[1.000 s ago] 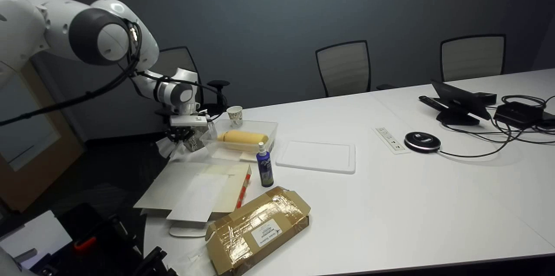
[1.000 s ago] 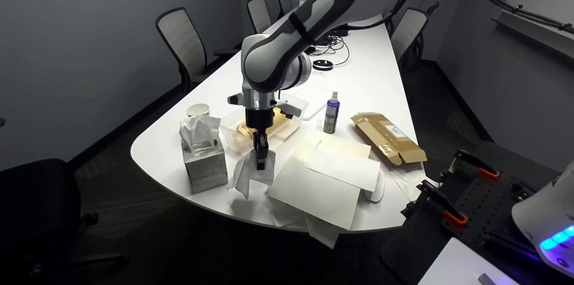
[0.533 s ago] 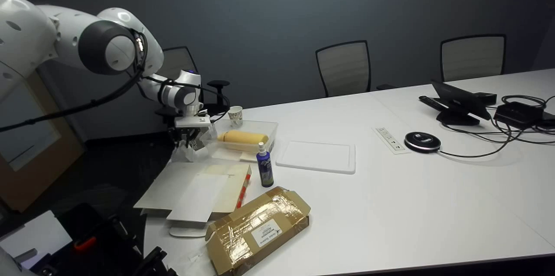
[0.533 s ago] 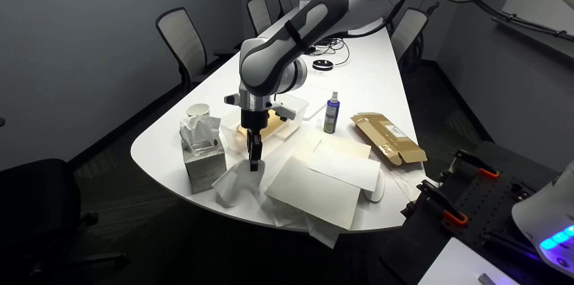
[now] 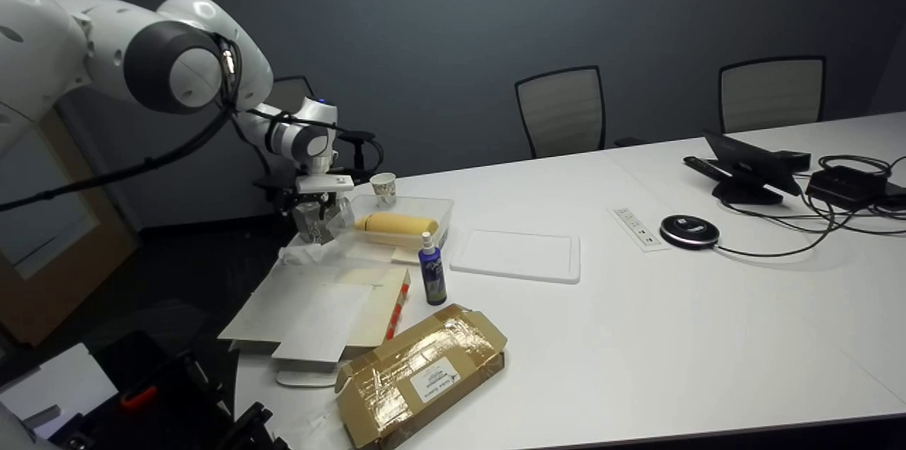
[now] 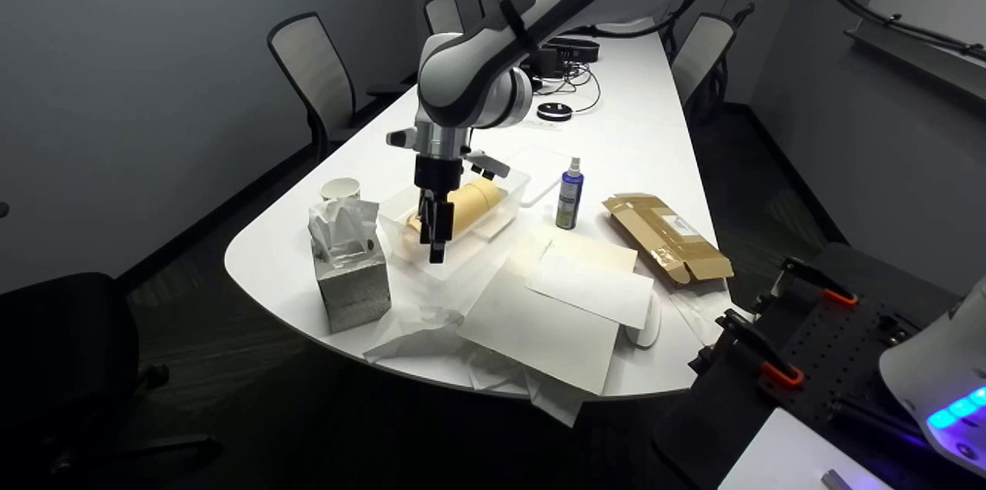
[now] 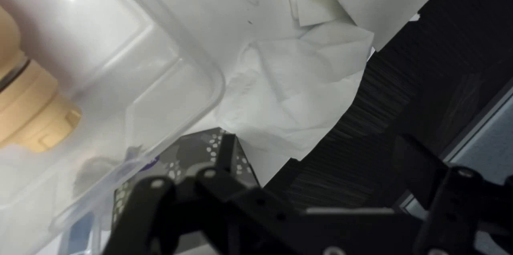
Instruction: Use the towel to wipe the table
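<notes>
A crumpled white paper towel (image 7: 292, 86) lies on the white table (image 5: 672, 337) close to its rounded edge. In an exterior view the towel (image 6: 416, 324) rests between the tissue box and the stack of papers. My gripper (image 6: 436, 243) hangs above it, apart from it, near the clear bin. In the wrist view the jaws of the gripper (image 7: 320, 146) stand wide apart, and dark floor and the box corner show around them. Nothing is held.
Beside the towel stand a grey tissue box (image 6: 354, 297) and a clear plastic bin (image 5: 442, 213) with a yellow bottle (image 5: 396, 223) inside. Folders and papers (image 6: 539, 332), a blue spray bottle (image 5: 433, 273), a cardboard box (image 5: 425, 376) and a paper cup (image 5: 383, 188) also stand about.
The gripper was holding the towel a second ago. It dipped, opened and let the towel drop onto the table, then rose clear of it.
</notes>
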Robot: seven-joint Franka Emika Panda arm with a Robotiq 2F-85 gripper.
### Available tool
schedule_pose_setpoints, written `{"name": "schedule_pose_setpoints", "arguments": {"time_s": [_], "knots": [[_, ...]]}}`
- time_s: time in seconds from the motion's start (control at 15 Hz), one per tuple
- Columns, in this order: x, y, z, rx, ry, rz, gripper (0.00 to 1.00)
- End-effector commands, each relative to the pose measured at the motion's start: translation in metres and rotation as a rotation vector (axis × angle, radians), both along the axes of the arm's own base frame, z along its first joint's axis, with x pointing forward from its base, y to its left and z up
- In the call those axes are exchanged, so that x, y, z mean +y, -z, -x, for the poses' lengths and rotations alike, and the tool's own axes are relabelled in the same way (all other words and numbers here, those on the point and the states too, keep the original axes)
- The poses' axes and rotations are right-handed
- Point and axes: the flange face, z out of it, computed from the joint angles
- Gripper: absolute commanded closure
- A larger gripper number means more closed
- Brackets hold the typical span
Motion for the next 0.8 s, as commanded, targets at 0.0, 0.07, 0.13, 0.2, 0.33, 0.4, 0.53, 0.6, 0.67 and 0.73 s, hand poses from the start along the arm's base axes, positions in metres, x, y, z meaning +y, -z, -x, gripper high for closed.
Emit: {"name": "schedule_pose_setpoints", "arguments": {"time_s": [0.0,0.07,0.13,0.2,0.33,0.4,0.53,0.6,0.67,0.73], "knots": [[-0.028,-0.043,-0.003,-0.027,0.045,0.044,0.0],[-0.038,-0.052,-0.006,-0.048,0.077,0.068,0.0],[-0.046,-0.058,-0.01,-0.053,0.102,0.081,0.0],[-0.057,-0.063,-0.013,-0.07,0.133,0.112,0.0],[-0.077,-0.076,-0.02,-0.121,0.219,0.181,0.0],[-0.089,-0.08,-0.022,-0.133,0.262,0.208,0.0],[-0.113,-0.088,-0.025,-0.159,0.362,0.258,0.0],[-0.124,-0.092,-0.025,-0.161,0.416,0.279,0.0],[-0.135,-0.094,-0.024,-0.164,0.47,0.297,0.0],[-0.146,-0.098,-0.023,-0.166,0.525,0.314,0.0]]}}
